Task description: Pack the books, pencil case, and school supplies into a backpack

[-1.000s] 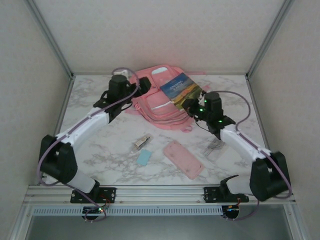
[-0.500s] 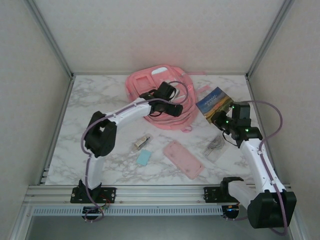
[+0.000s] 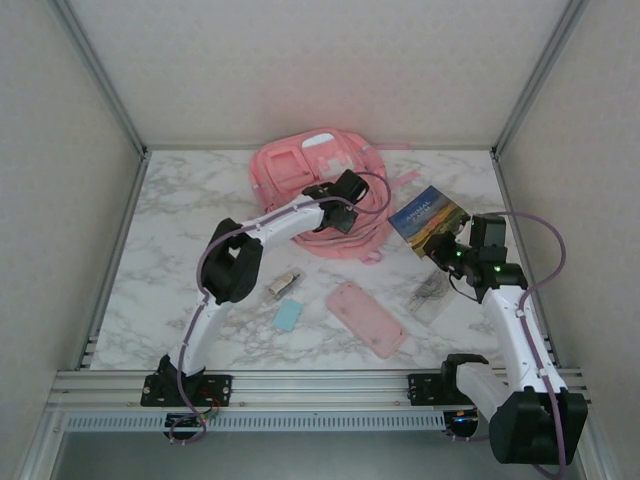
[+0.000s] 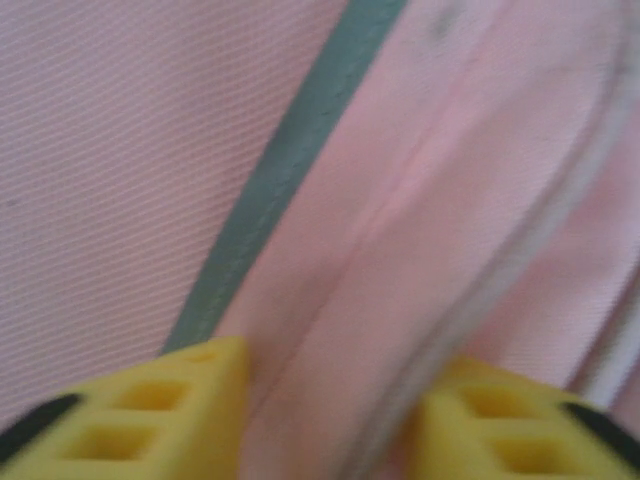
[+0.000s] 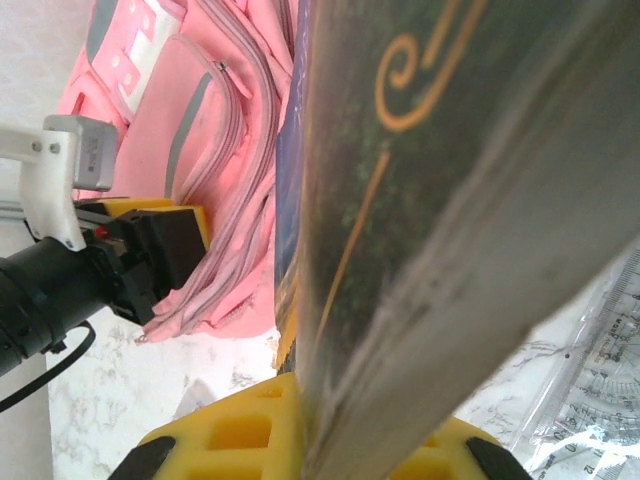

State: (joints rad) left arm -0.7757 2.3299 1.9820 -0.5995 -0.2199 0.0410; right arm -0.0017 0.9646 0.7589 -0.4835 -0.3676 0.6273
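My right fingers are pressed onto the book, which stands on edge between the pads. The lower edge is seated in the grip and the covers extend up and away from it. In the right wrist view the black cover, with a yellow curl and a yellow line, faces outward, and a blue edge of the same book shows behind it. From above, the landscape cover, blue sky over a yellow field, faces up at a tilt. The book sits to the right of the backpack and apart from it. My left fingers are closed part-way onto the backpack, pinching a raised fold of pink fabric with a pale piped seam. A grey-green trim band runs diagonally just beyond the pads. The pencil case lies flat on the counter near the middle. The light-blue block and the silvery stubby item lie to its left. The transparent strip lies to its right, nearer the bases than the held book.
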